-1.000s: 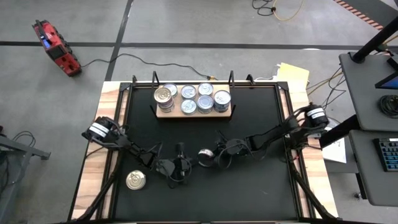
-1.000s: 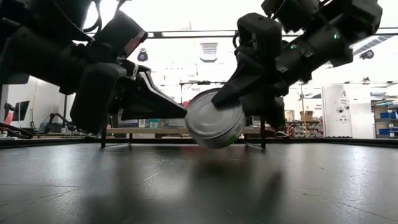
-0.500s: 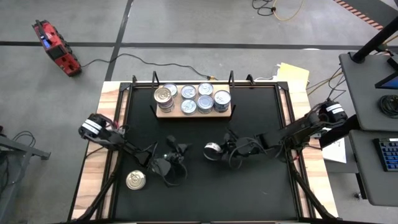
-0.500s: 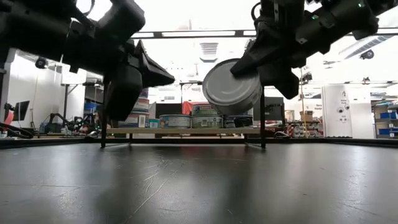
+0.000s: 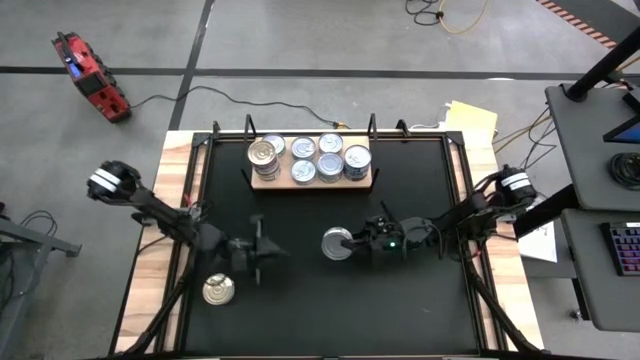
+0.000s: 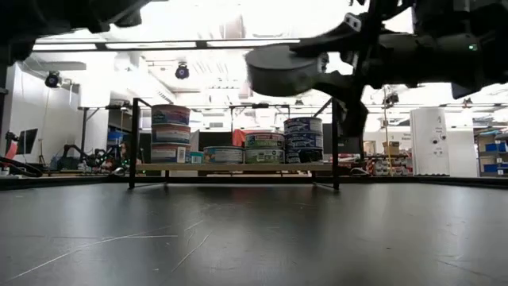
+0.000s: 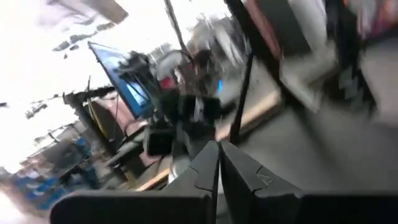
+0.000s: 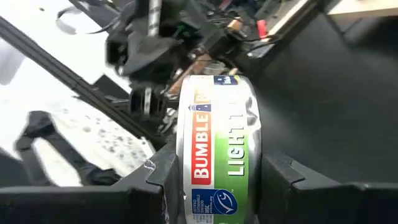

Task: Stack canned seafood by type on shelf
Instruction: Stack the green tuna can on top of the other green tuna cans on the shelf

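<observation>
Black desk (image 5: 300,320): shelf (image 5: 311,181) holds most cans; right tool (image 5: 352,243) grips one can (image 5: 337,243), left tool (image 5: 262,250) closed empty, one gold can (image 5: 218,290) remains.

The short round metal tin (image 8: 217,149) carries a green and white label with red lettering and a small blue mark. Silver-topped round tins (image 5: 318,158) sit on the light-brown wooden board (image 5: 262,183), over a black table (image 5: 420,300) edged in pale wood.
</observation>
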You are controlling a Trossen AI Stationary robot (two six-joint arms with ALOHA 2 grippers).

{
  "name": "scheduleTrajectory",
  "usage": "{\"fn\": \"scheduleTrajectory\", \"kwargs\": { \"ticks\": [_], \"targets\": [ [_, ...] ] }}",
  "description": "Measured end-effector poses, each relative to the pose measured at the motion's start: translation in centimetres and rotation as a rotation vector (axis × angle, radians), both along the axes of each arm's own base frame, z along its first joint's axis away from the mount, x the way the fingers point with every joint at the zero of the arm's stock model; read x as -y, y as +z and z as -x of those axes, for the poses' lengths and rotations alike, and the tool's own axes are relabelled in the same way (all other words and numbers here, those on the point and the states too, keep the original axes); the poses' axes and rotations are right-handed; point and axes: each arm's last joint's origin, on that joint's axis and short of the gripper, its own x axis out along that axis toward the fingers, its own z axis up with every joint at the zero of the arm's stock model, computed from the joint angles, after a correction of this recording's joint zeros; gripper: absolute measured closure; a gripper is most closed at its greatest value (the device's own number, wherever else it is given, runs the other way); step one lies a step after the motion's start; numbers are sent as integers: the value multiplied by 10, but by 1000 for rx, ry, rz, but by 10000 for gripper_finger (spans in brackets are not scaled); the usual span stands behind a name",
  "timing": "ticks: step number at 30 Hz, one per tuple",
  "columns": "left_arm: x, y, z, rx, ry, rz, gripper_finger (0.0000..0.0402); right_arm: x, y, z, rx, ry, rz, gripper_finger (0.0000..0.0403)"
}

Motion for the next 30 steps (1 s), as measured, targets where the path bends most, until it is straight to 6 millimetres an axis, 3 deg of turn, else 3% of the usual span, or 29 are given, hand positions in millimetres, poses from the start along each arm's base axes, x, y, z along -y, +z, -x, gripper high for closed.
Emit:
{"fn": "scheduleTrajectory", "kwargs": {
  "ticks": [2,7,12,25,30],
  "targets": [
    [-6,2,10,32,-16,124,402,-1,1,-7,25,9,-9,269],
    [-13,6,14,49,4,369,402,-2,10,-26,78,0,-30,269],
    [-13,4,11,32,25,424,382,-6,24,-41,123,38,-1,269],
    [-15,-7,-3,-27,59,592,183,-7,35,-54,98,28,156,268],
    [-19,-10,-9,-32,81,627,134,-3,32,-55,70,17,191,268]
  ]
}}
